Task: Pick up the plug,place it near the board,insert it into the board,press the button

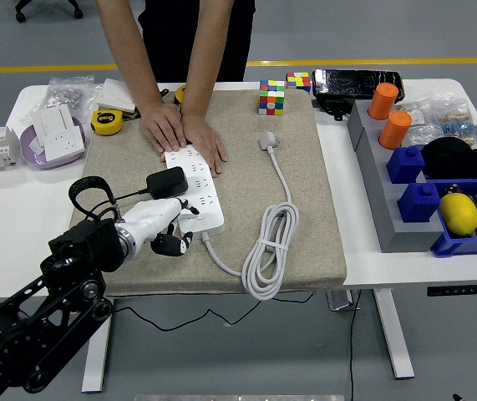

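The black plug is seated in the power strip, the left hand beside it loosely curled, holding nothing; the button should be pressed straight down.

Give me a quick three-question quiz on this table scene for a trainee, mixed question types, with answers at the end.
1. True or false: the person's hands rest on the far end of the white power strip.
2. Where does the white plug lie?
A. on the mat, to the right of the strip
B. in a blue bin
C. in the purple bowl
3. Fill in: the only robot hand in view is the ___ one.

Key: 1 true; 2 A; 3 left.
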`<state>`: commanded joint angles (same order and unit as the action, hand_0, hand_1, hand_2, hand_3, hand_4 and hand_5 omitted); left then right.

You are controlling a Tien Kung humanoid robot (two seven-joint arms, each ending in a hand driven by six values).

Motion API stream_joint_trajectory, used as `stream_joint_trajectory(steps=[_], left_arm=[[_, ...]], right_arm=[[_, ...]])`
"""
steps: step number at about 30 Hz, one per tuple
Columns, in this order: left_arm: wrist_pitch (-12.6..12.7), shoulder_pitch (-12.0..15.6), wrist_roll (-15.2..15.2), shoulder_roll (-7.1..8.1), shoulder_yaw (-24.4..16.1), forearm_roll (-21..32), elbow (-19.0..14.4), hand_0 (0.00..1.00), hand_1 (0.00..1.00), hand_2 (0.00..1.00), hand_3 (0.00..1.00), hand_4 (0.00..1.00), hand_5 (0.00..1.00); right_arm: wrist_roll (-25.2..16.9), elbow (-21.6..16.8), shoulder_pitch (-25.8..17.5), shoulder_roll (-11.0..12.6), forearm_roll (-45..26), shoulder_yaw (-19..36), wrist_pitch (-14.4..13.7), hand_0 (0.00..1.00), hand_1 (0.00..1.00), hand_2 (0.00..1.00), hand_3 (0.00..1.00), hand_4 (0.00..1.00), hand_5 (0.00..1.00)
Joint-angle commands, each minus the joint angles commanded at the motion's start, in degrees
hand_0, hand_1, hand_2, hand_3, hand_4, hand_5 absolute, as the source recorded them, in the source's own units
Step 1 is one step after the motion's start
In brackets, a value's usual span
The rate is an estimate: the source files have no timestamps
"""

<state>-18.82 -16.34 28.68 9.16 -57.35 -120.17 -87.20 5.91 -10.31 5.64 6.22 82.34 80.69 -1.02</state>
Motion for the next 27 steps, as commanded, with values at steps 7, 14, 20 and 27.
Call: stream_joint_trajectory(steps=[7,14,20,27], left_arm=[[0.31,0.09,-0.18,-0.75,0.34,-0.46,0.59,0.187,0.060,0.144,0.804,0.422,0.139],[0.69,0.26,-0.44,-0.84,0.53,-0.60,0.94,0.188,0.061,0.144,0.800,0.420,0.140],[1.08,0.25,-0.75,-0.65,0.47,-0.89,1.96,0.188,0.060,0.144,0.799,0.415,0.139],[1.35,0.54,-0.97,-0.93,1.08,-0.88,3.00,0.188,0.061,0.144,0.797,0.413,0.141]], right_arm=[[0.05,0.00,-0.10,-0.05,0.09,-0.04,0.04,0.809,0.747,0.741,0.769,0.998,0.973],[0.05,0.00,-0.16,-0.02,0.20,-0.12,0.07,0.809,0.747,0.741,0.769,0.998,0.973],[0.03,0.00,-0.15,0.01,0.17,-0.17,0.05,0.810,0.747,0.741,0.769,0.998,0.973],[0.07,0.00,-0.32,0.00,0.25,-0.20,0.07,0.809,0.747,0.741,0.770,0.998,0.972]])
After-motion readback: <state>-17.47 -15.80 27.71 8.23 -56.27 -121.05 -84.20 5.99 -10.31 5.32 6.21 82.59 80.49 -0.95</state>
